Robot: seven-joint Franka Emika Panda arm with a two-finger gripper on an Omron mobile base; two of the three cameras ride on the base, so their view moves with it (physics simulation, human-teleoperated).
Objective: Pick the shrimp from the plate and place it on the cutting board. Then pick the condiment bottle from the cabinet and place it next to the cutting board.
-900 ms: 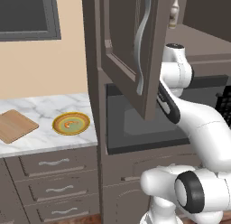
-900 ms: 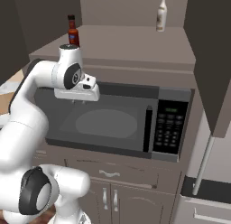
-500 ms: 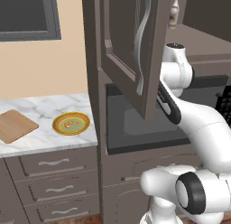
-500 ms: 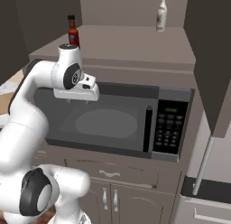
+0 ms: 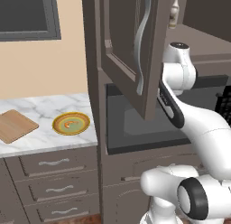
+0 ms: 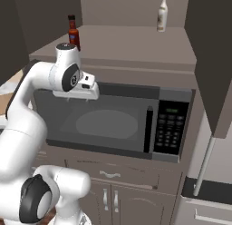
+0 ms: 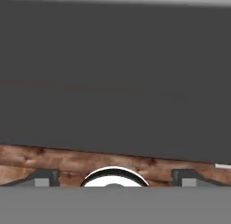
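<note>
Orange shrimp on plate, left view, condiment bottle right view

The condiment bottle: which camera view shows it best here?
The right base view: the condiment bottle stands upright on the cabinet shelf, left side, behind the arm's joint. In the left base view, I cannot make it out behind the open cabinet door.
</note>
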